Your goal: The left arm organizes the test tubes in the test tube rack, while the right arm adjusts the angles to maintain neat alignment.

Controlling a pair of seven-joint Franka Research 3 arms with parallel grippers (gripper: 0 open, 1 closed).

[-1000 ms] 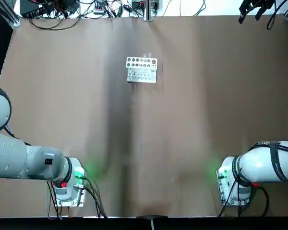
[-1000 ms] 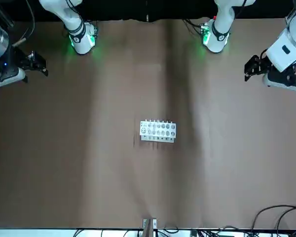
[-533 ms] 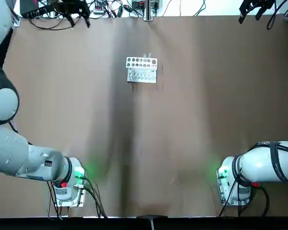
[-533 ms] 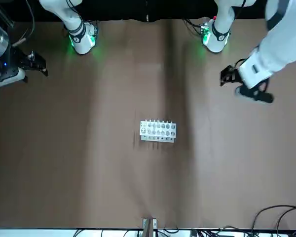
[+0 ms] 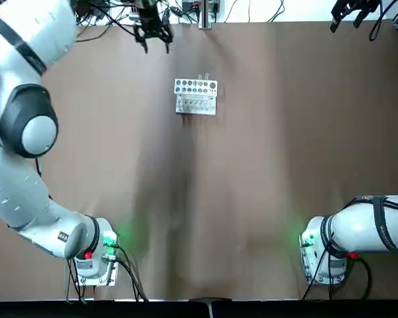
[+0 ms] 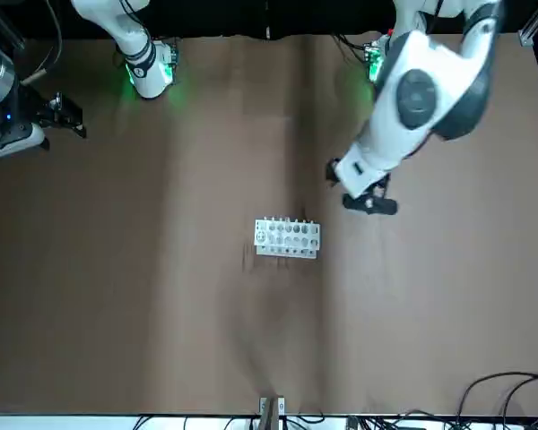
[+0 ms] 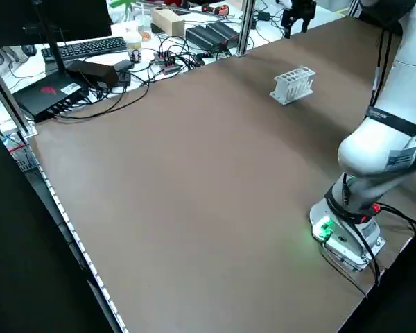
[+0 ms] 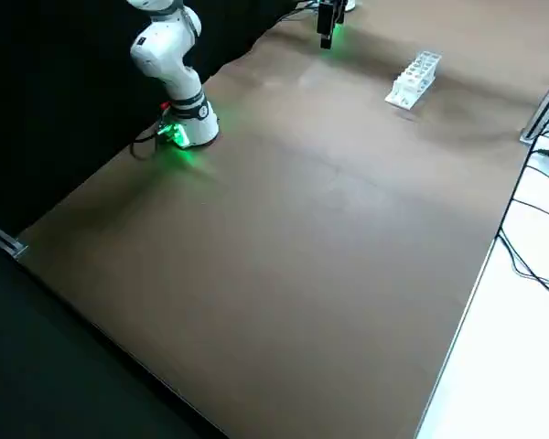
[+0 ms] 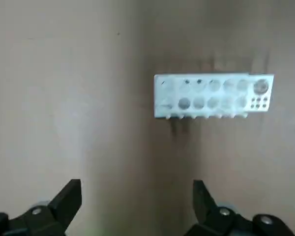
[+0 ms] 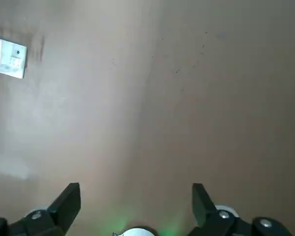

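Note:
The small white test tube rack (image 5: 196, 96) stands on the brown table, beyond its middle. Faint clear test tubes (image 5: 202, 78) poke up at its far edge. My left gripper (image 5: 152, 30) hangs high above the table, to the left of the rack and apart from it. In the left wrist view this gripper (image 9: 136, 196) is open and holds nothing, with the rack (image 9: 214, 96) below and ahead. The right gripper (image 5: 350, 14) is parked at the far right corner. It is open and holds nothing, and the rack (image 10: 7, 58) shows at the edge of the right wrist view.
Cables, a keyboard and boxes (image 7: 125, 48) lie beyond the table's far edge. The green-lit arm bases (image 5: 96, 255) (image 5: 322, 255) stand at the near edge. A metal post (image 5: 204, 13) rises at the far edge, behind the rack.
The left arm has swung in from the far left side towards the rack, its gripper travelling right. The right arm and the rack have not moved.

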